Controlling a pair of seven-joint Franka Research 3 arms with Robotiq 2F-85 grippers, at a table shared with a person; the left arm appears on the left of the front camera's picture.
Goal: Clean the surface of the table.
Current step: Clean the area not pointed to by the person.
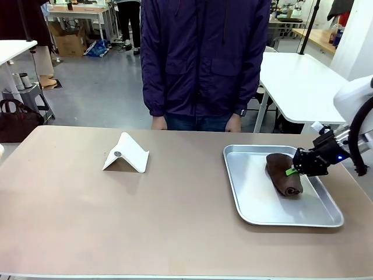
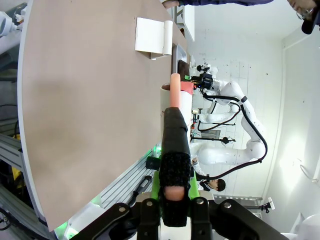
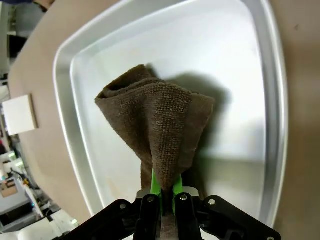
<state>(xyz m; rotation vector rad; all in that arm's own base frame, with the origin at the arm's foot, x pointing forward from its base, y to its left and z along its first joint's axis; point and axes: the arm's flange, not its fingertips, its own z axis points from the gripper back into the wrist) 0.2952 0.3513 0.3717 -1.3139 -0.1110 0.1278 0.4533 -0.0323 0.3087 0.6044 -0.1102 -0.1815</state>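
grey floor (image 1: pixel 99 87) – white-topped tables (image 1: pixel 297 81) either side, cardboard box (image 1: pixel 70 42) behind.

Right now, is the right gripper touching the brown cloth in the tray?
Touching. The right wrist view shows the right gripper shut on a fold of the brown cloth.

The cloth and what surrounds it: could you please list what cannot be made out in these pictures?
Front view: the gripped end of the cloth, hidden by the right gripper.
Right wrist view: the tray floor beneath the cloth, covered by it.
Left wrist view: the peach piece beyond the left gripper, too blurred to identify.
Front view: fingers of a hand, behind the table edge.
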